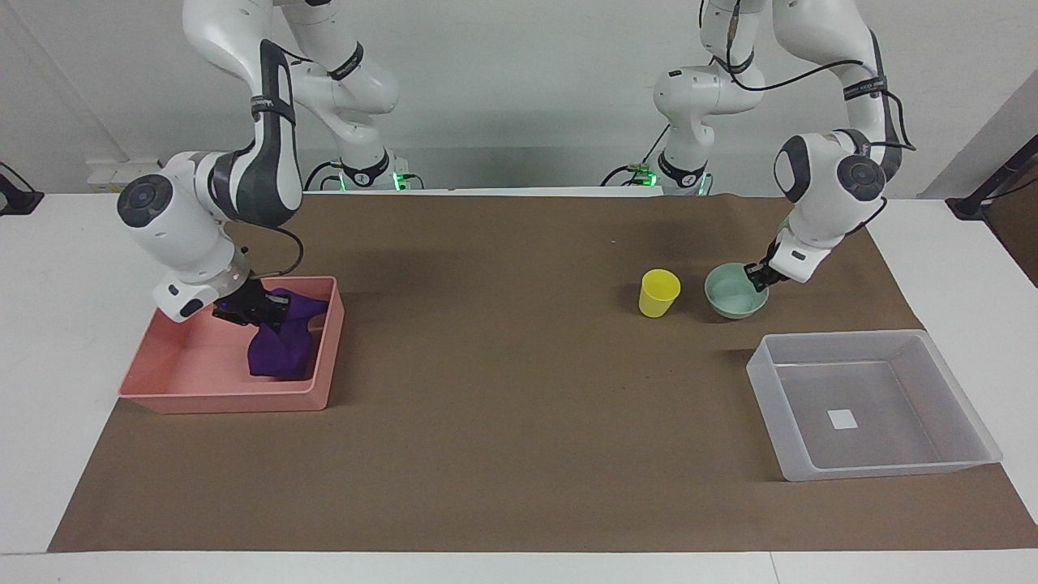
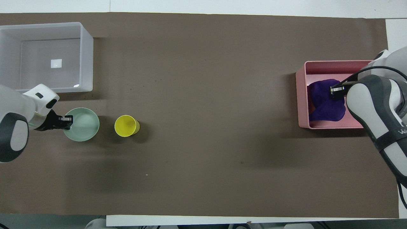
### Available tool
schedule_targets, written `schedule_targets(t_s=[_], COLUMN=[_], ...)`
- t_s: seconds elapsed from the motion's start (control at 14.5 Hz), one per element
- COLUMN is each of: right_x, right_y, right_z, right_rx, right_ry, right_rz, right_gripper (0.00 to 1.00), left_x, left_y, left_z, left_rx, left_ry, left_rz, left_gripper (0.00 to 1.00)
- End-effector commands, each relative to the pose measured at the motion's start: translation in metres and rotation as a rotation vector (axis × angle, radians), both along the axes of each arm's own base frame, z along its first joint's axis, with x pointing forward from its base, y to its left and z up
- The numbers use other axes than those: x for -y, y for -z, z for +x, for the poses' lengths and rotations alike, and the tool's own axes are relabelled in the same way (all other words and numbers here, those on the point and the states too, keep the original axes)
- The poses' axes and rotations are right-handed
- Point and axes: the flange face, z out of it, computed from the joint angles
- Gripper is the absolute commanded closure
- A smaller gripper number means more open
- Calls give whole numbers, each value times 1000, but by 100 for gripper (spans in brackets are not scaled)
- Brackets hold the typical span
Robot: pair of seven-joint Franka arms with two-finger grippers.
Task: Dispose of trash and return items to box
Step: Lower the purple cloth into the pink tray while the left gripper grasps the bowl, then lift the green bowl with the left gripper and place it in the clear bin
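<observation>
Right gripper: down inside the pink rectangular plastic tray, at the end of the worktop served by the right arm. Its jaws are pressed together on the soft purple cloth rag, pinching an upper fold. The rag's lower part lies bunched on the tray floor, against the wall that faces the middle of the worktop.

Left gripper: at the rim of the pale mint-green round bowl, jaws pinching that rim on the side toward the left arm's end. The bowl appears to be on the brown paper, or barely clear of it; which cannot be told. The small yellow plastic cup stands upright just beside the bowl, apart from it. The shallow translucent clear plastic box, with a white square sticker on its floor, holds nothing else and lies farther from the robots than the bowl.

Assessment: disposal is at the release stage; neither item is boxed.

Recommendations:
- Spread the right jaws fully before rising, so the cloth does not snag and trail over the tray wall.
- Lift the bowl level; a rim pinch is likely to let it swing.
- Clear the near box wall with margin, then lower the bowl toward one corner, leaving floor space for the cup.
</observation>
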Motion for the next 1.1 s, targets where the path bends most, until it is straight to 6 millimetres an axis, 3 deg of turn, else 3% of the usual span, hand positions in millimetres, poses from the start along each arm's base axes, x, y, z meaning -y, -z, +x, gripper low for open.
schedule_targets(t_s=[0.0,0.07,0.21,0.28,0.41,0.55,0.69,0.9,1.03], right_x=[0,-3,-1,-2,-17,-49,-61,-84,-92], right_y=[1,-2,-7,-15,-42,-57,-80,-109,-131], right_z=[-3,-1,-1,0,-2,-3,-8,-11,-12], right_rx=[6,6,10,21,21,10,-6,-13,-34], right_ry=[-30,-38,-37,-38,-61,-98,-70,-94,-77], right_rz=[-9,-12,-12,-14,-15,-4,-2,-4,-5], right_gripper=[53,29,6,1,1,1,1,1,1], left_x=[-10,-11,-42,-46,-57,-74,-79,-83,-85], left_y=[-83,-106,-119,-105,-67,-53,-29,27,43], left_z=[16,35,74,96,126,169,200,205,200], left_rx=[19,48,146,180,244,288,299,326,288], left_ry=[-10,-27,-142,-164,-190,-212,-215,-219,-228], left_rz=[5,-20,-122,-140,-139,-138,-136,-116,-115], left_gripper=[100,100,100,100,100,100,100,100,100])
